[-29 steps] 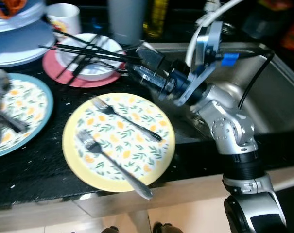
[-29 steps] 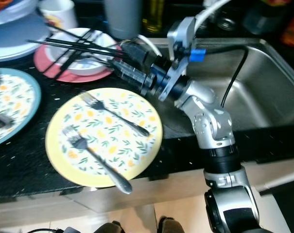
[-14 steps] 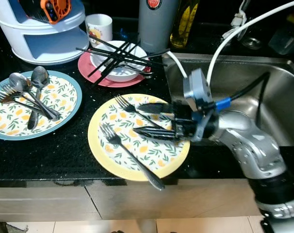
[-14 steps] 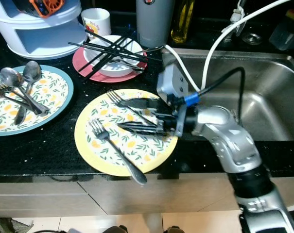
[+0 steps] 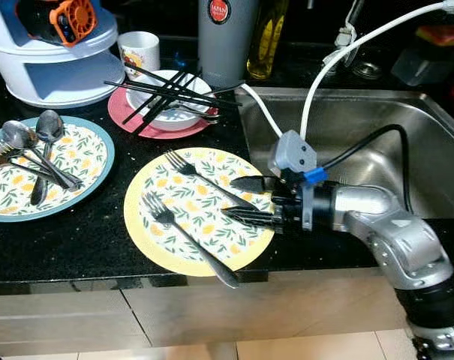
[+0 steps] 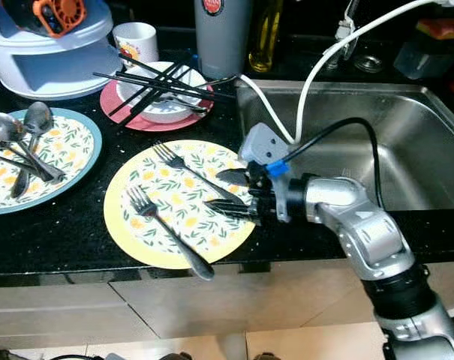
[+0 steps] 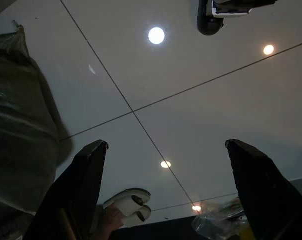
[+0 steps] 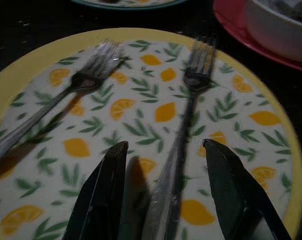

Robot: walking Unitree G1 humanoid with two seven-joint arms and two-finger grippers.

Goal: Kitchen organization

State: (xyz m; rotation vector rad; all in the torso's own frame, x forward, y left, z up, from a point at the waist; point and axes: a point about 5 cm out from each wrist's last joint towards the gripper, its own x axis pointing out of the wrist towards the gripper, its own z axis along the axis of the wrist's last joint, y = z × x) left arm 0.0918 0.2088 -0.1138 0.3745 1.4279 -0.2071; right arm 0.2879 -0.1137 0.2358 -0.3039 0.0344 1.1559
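Right gripper [image 5: 245, 200]: mine, low over the yellow plate [image 5: 140, 244], fingers spread to either side of the handle of the near fork [image 8: 183, 127], not yet closed on it. I judge this to be the approach for a pick, the fingers straddling the handle so one squeeze takes it.

Second fork [image 5: 185, 238]: on the same plate, its handle overhanging the rim toward the counter edge, well placed for a later grab.

Blue plate [image 5: 99, 169]: beside the yellow one, already holding spoons [image 5: 45, 142] and forks; probably the sorting spot for cutlery.

Red plate [image 5: 121, 120]: carries a white bowl [image 5: 163, 90] with black chopsticks [image 5: 163, 90] laid across it.

Grey bottle [image 5: 225, 37]: behind the plates; red round label, lettering too small to read.

Mug [image 5: 139, 51]: printed picture, no legible words.

Left gripper [image 7: 165, 195]: idle, fingers apart, pointed at a tiled floor.
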